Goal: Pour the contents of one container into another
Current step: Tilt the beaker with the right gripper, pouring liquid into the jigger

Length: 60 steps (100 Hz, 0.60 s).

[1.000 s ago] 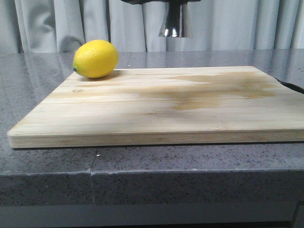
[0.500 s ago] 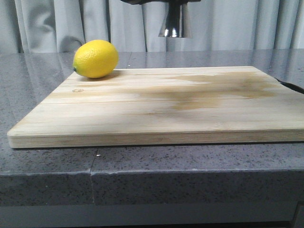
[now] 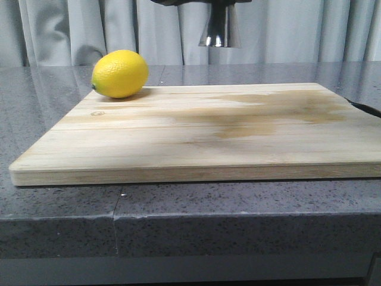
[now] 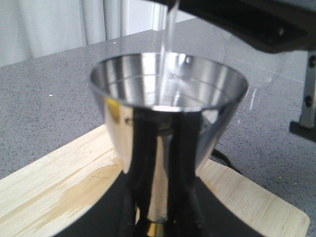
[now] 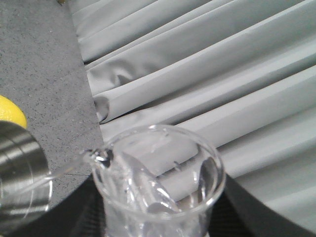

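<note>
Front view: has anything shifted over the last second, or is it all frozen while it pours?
Nothing visibly changed. The jigger hangs at the same spot above the cutting board, and the lemon sits on the same back corner. The wrist views show a thin stream running from the beaker into the jigger.

Kitchen or home-bar style worktop, staged. Speckled grey stone counter carries a pale wooden cutting board with damp stains across its surface. Whole lemon sits at the board's 10 o'clock corner. Steel jigger and clear glass beaker, bar measuring ware, are held above the board. Grey pleated curtain closes off the background at 12 o'clock.
</note>
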Available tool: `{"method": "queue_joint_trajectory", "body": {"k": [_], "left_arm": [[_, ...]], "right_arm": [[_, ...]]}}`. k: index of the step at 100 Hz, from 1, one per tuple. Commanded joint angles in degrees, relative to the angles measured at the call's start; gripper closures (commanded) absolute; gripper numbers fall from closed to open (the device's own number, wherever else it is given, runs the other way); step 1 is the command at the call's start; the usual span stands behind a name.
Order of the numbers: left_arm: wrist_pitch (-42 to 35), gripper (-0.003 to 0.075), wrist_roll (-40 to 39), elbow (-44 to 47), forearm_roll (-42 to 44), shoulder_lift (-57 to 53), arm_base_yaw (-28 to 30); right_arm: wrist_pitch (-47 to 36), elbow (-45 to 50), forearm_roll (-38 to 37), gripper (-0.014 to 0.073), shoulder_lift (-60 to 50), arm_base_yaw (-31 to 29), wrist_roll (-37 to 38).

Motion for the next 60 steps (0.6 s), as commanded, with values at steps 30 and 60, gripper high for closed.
{"method": "queue_joint_trajectory", "body": {"k": [30, 60], "left_arm": [[-4.90, 0.0739, -0.55, -1.59, -0.29, -2.38, -0.51], [-4.90, 0.0739, -0.65, -1.59, -0.29, -2.38, -0.51]], "right_arm": [[-1.66, -2.26, -2.30, 0.0360, -1.84, -0.08, -0.31], [-0.62, -2.26, -4.54, 0.0360, -1.84, -0.08, -0.39]]}}
